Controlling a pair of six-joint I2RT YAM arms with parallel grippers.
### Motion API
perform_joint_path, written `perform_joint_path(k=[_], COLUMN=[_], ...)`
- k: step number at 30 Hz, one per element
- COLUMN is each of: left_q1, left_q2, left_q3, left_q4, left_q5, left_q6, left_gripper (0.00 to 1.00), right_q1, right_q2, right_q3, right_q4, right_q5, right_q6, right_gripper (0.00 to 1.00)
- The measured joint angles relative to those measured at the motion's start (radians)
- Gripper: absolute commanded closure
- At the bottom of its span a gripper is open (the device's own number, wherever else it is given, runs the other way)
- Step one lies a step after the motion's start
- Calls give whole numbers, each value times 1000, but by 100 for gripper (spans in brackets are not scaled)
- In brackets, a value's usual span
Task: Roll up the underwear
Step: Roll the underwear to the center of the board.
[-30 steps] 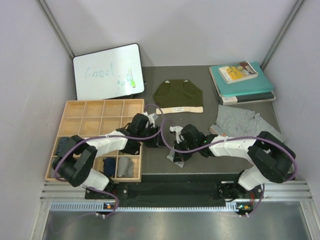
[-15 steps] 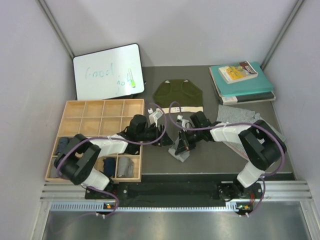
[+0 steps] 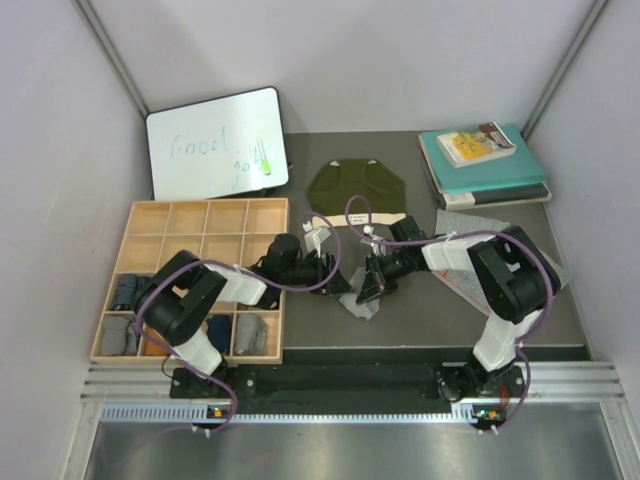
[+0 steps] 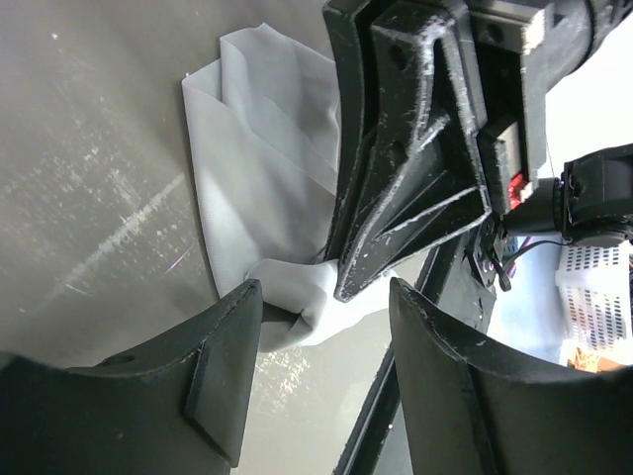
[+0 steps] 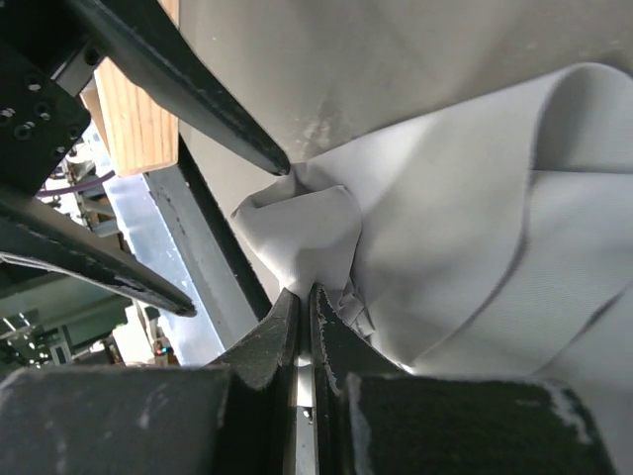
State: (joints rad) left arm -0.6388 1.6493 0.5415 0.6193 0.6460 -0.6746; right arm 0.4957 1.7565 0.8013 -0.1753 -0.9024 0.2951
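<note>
— Where is the grey underwear (image 3: 362, 303)?
— On the table (image 3: 440, 310), just right of the tray (image 3: 190, 220), level with the tray's near half. It lies crumpled, with flat folds fanning out and one corner bunched into a small knot.
— And the right end effector (image 3: 368, 290)?
— Closed tight on that bunched corner. From the right wrist, its two fingers are pressed together with the pale cloth pinched at their tips. The rest of the garment spreads away from the pinch over the table.
— Is the left end effector (image 3: 338, 282) holding it too?
— No. Its jaws stand well apart, one on each side of the knot. In the left wrist view the knot sits in the gap and the right end effector's tip comes down into the same gap. One left finger (image 4: 223, 366) lies against the cloth's edge, but nothing is clamped between the two.
— So both meet over the same spot?
— Yes, tip to tip, just right of the tray's right wall, with the left one reaching across from the tray side.
— The other two pieces?
— The olive underwear (image 3: 355, 188) lies flat farther back, right of the tray's far corner, with its cream waistband toward the arms. The patterned underwear (image 3: 465, 224) is well right of the tray, partly under the right arm. Neither end effector touches either
</note>
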Motion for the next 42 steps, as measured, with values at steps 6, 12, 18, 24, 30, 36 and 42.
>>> perform_joint_path(k=[6, 12, 18, 24, 30, 36, 42], left_q1=[-5, -11, -11, -10, -10, -12, -31], left_q2=[30, 50, 8, -98, -145, -155, -154], left_q3=[0, -14, -35, -71, -105, -154, -194], left_q4=[37, 67, 61, 32, 24, 64, 158], left_q5=[-1, -32, -81, -138, -164, -163, -139], left_q6=[-3, -3, -3, -2, -2, -29, -73], left_gripper=[42, 43, 41, 41, 41, 41, 41], right_q1=[-12, -21, -21, 16, 81, 101, 109], right_q2=[24, 43, 35, -6, -6, -6, -6], right_q3=[0, 1, -5, -30, -65, -109, -134], right_q4=[-3, -1, 18, 63, 157, 222, 268], right_q5=[-10, -21, -26, 1, 17, 28, 41], right_q6=[-7, -7, 23, 77, 160, 216, 250], right_gripper=[100, 100, 100, 100, 100, 100, 100])
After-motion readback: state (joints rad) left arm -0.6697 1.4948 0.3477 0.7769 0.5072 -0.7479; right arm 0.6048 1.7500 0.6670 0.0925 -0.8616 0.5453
